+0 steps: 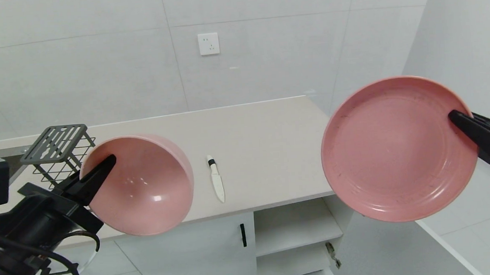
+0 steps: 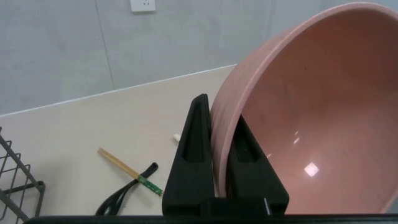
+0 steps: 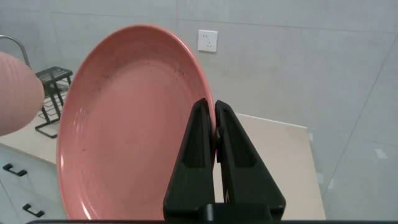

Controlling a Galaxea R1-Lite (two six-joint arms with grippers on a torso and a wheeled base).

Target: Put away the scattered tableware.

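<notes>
nearest us, at the lower left of the head view, the left gripper (image 1: 107,162) holds a pink bowl (image 1: 146,190) by its rim. its fingers (image 2: 194,155) are clamped on the wall, one inside and one outside. we see the bowl tipped on its side, its hollow facing us, in front of the surface (image 1: 266,136). at the right of the frame the right gripper (image 1: 456,118) pinches the rim of a pink plate (image 1: 394,149), which is held nearly upright off the surface's right end. between bowl and plate a white knife (image 1: 216,179) lies flat on the surface. a black wire rack (image 1: 58,146) stands at the left, behind the bowl. near it a wooden chopstick (image 2: 124,167) touches a black utensil handle (image 2: 124,196). open cabinet shelves (image 1: 295,228) sit at lower centre.
</notes>
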